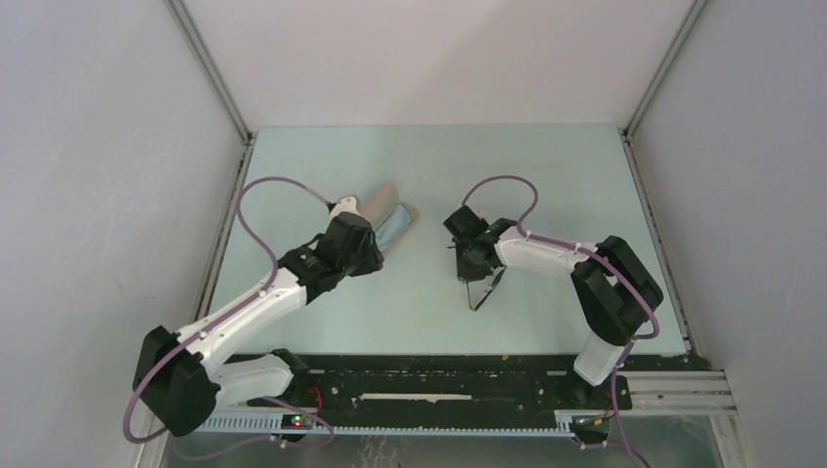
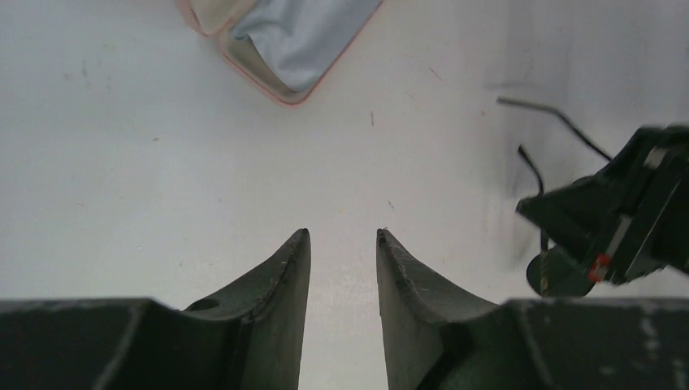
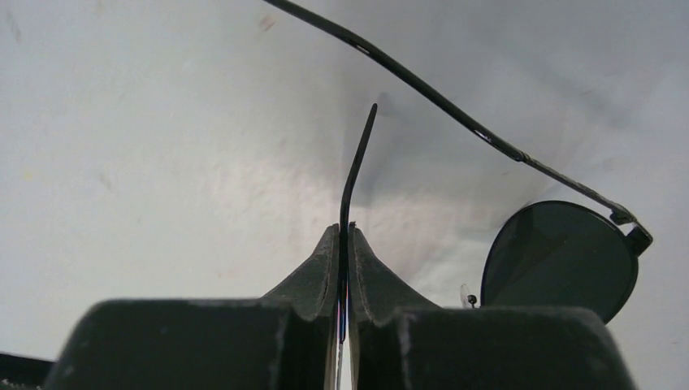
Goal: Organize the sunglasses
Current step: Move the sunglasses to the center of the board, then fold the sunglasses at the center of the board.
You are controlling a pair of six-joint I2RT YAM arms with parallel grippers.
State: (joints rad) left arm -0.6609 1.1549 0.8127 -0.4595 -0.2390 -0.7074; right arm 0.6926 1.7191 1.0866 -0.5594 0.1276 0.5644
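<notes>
The black sunglasses [image 1: 485, 287] lie right of the table's centre, under my right wrist. In the right wrist view my right gripper [image 3: 345, 229] is shut on one thin arm of the sunglasses [image 3: 356, 166]; the other arm runs across the top and a round dark lens [image 3: 556, 260] sits at the right. My left gripper [image 2: 342, 236] is open and empty, well above bare table, short of the open pink case [image 2: 272, 81]. The sunglasses' arms [image 2: 561, 122] and my right gripper show at the right of the left wrist view.
The open salmon-pink case [image 1: 390, 216] lies left of centre with the grey-blue cloth [image 1: 395, 229] in it; the cloth also shows in the left wrist view [image 2: 301, 36]. Enclosure walls stand on the left, right and far sides.
</notes>
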